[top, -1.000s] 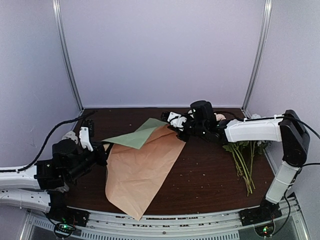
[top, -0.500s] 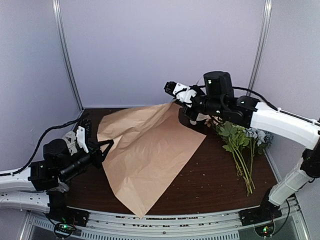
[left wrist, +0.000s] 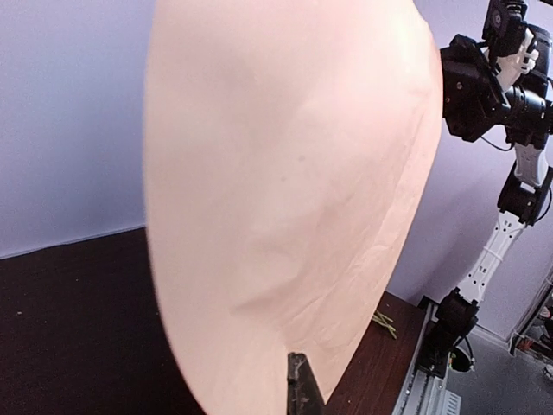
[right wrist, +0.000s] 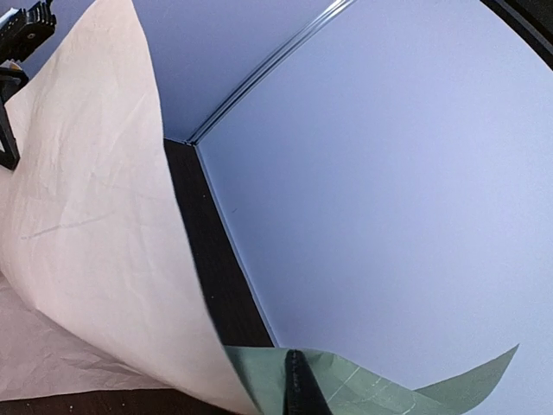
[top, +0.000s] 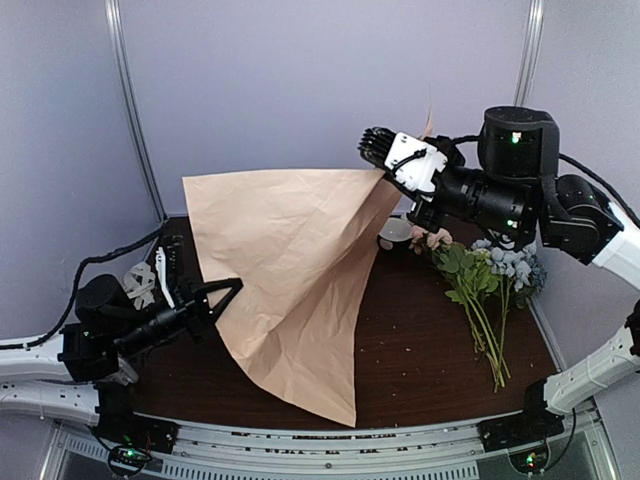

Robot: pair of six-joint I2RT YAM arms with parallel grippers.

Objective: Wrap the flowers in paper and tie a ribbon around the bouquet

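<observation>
The paper (top: 290, 260) hangs upright over the table with its beige-tan face toward the top camera. My right gripper (top: 382, 158) is shut on its upper right corner, high above the table. In the right wrist view the sage-green face (right wrist: 363, 389) lies round that gripper (right wrist: 298, 380). My left gripper (top: 225, 290) is shut on the paper's left edge, low down. The left wrist view is filled by the tan sheet (left wrist: 285, 173) above that gripper (left wrist: 302, 389). The flowers (top: 480, 300) lie loose on the table at the right, blooms to the back. The ribbon lies in a pale bundle at the left, behind my left gripper.
A small pale round object (top: 393, 233) sits behind the paper next to the blooms. The dark brown table (top: 420, 350) is walled by pale panels at the back and sides. My right arm (left wrist: 492, 78) reaches high across the right half.
My right gripper rose and swung right with the paper's corner. The sheet went from sloping to hanging upright. The left gripper kept its hold on the left edge.
</observation>
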